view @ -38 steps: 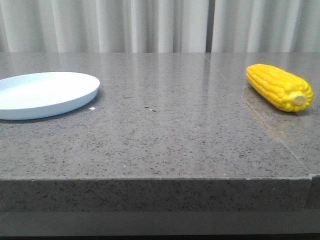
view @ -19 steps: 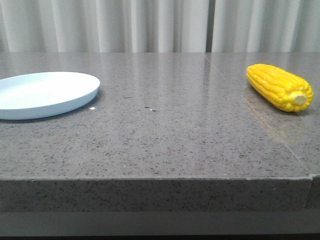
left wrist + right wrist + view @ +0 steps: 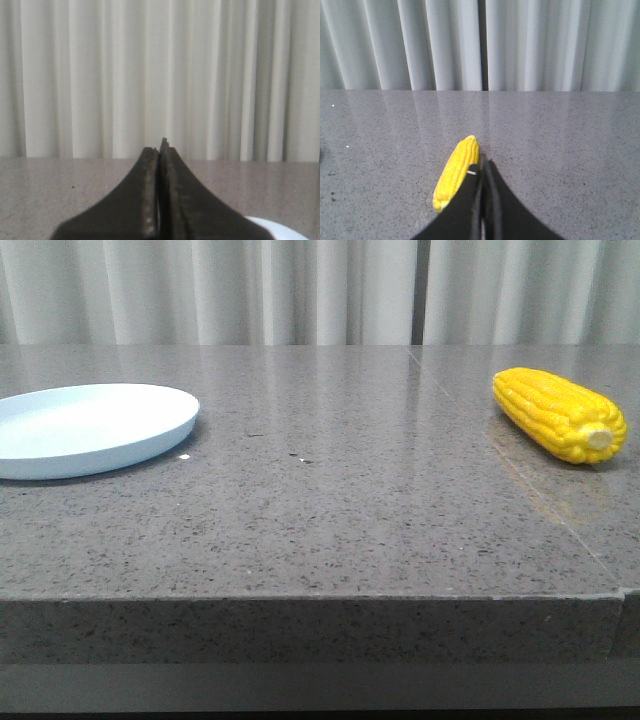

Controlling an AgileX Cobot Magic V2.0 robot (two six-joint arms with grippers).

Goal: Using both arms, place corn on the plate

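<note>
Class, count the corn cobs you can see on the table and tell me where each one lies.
1. The corn lies on the table's right side, far from the plate at the left. Nothing seems hidden.

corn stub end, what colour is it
Pale cream, against the bright yellow kernels of the corn. It shows best in the front view.

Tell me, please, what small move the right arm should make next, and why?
Probably open the right gripper: its fingers are pressed shut with nothing between them, and the corn lies untouched on the table, far from the plate. It cannot grasp until open.
</note>
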